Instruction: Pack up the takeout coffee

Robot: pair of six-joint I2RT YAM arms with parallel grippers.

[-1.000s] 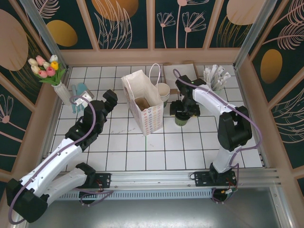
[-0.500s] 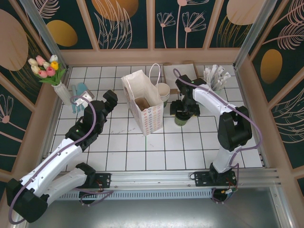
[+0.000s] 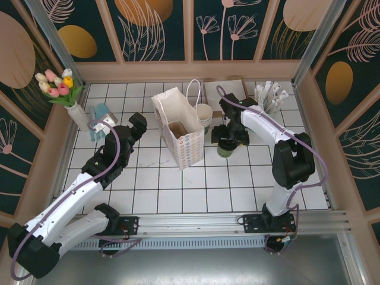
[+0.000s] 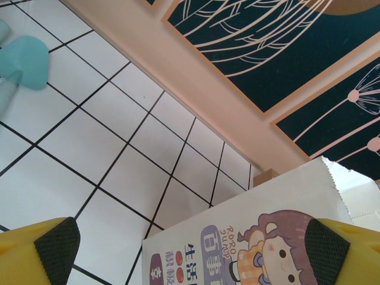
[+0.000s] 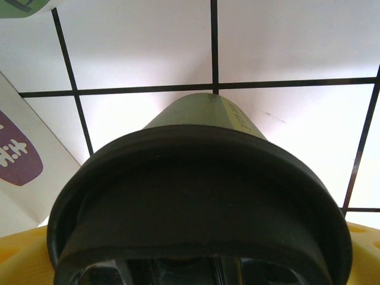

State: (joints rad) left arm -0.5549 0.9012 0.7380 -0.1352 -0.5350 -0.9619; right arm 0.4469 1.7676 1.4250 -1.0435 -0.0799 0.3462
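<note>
The takeout coffee (image 3: 226, 149) stands upright on the white tiles just right of the white paper bag (image 3: 181, 128); it is a dark green cup (image 5: 202, 113) with a black lid (image 5: 196, 196). My right gripper (image 3: 227, 137) is over it, open, its yellow fingers (image 5: 363, 252) on either side of the lid; I cannot tell whether they touch it. My left gripper (image 3: 138, 125) hovers left of the bag, open and holding nothing. In the left wrist view the printed side of the bag (image 4: 267, 237) lies between and beyond its fingertips (image 4: 56, 249).
A vase of tulips (image 3: 59, 86) and a teal object (image 3: 101, 113) sit at the back left. Behind the bag is a stack of pale cups (image 3: 204, 114). A mint cup of white sticks (image 3: 270, 98) is at the back right. Wooden walls ring the table.
</note>
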